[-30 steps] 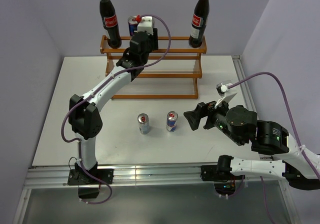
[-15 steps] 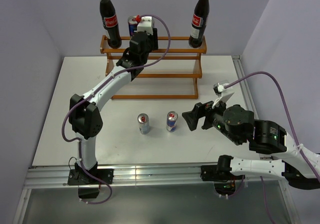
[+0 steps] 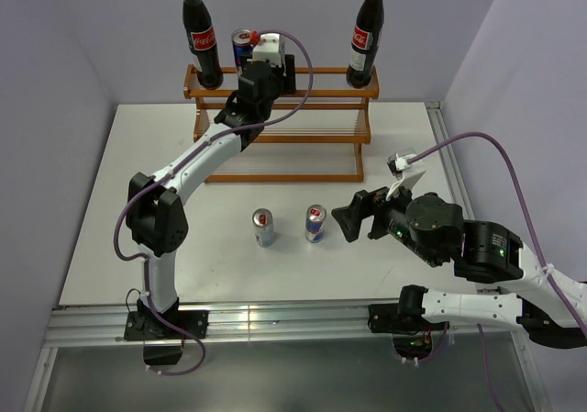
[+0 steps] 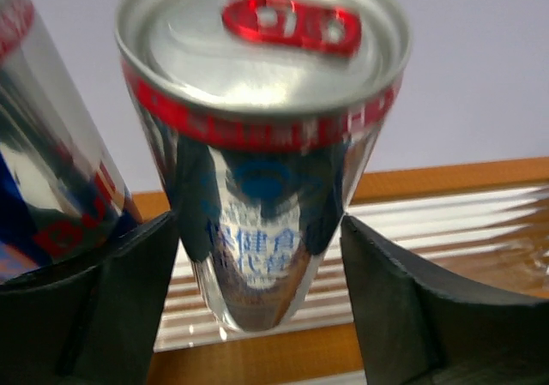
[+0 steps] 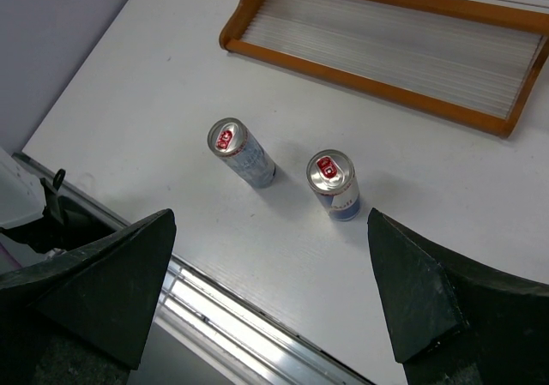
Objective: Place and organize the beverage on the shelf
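Note:
The wooden shelf (image 3: 275, 139) stands at the table's back, with two cola bottles (image 3: 202, 40) (image 3: 367, 36) on the ends of its top tier. A slim can (image 4: 262, 145) stands upright on the shelf's rods (image 4: 446, 222). My left gripper (image 4: 260, 265) is open around it, with a thin gap at each finger. A second can (image 4: 34, 171) stands just left of it. In the top view the left gripper (image 3: 251, 65) sits at the top tier beside a can (image 3: 242, 43). Two more cans (image 5: 240, 153) (image 5: 334, 183) stand on the table. My right gripper (image 5: 270, 291) hovers wide open and empty near them.
The shelf's lower tiers (image 5: 369, 76) hold nothing in view. An aluminium rail (image 5: 232, 316) runs along the table's near edge. Grey walls close in behind and on both sides of the table (image 3: 138, 238).
My left gripper's jaws have spread apart off the can on the top tier. The right arm has edged left toward the two cans on the table.

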You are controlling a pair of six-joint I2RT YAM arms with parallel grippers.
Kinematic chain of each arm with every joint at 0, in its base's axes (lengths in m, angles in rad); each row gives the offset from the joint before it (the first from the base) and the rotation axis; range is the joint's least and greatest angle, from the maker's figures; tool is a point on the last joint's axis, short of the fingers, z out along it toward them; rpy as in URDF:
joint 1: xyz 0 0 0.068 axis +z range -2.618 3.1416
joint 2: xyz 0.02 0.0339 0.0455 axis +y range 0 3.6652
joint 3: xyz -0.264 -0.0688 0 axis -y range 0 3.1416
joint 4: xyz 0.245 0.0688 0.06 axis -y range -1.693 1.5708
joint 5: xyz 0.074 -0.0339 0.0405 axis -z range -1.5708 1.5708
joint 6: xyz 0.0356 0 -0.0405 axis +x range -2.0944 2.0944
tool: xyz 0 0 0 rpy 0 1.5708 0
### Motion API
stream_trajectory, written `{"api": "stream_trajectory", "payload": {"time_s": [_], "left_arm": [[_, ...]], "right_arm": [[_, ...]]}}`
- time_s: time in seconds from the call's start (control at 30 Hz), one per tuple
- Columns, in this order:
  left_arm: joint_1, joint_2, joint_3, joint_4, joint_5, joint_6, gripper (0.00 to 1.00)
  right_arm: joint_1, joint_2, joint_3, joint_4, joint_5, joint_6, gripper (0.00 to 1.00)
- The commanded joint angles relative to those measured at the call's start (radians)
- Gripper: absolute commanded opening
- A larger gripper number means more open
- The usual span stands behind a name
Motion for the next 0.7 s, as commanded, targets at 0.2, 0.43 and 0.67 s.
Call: {"api": "stream_trajectory", "payload": {"time_s": [0.2,0.43,0.67], "left_arm": [[-0.016,-0.099,-0.049,0.005,0.020,-0.004,0.83],[-0.037,-0.185,-0.108,0.003,-0.008,-0.047,0.93],[-0.054,-0.282,-0.146,-0.097,-0.043,-0.124,1.00]], "right_arm": [[-0.004,0.015,0.001,0.057,-0.010,-0.006,1.00],[-0.004,0.030,-0.007,0.067,-0.015,-0.010,1.00],[-0.016,0.070,-0.040,0.075,0.002,-0.003,1.00]]}}
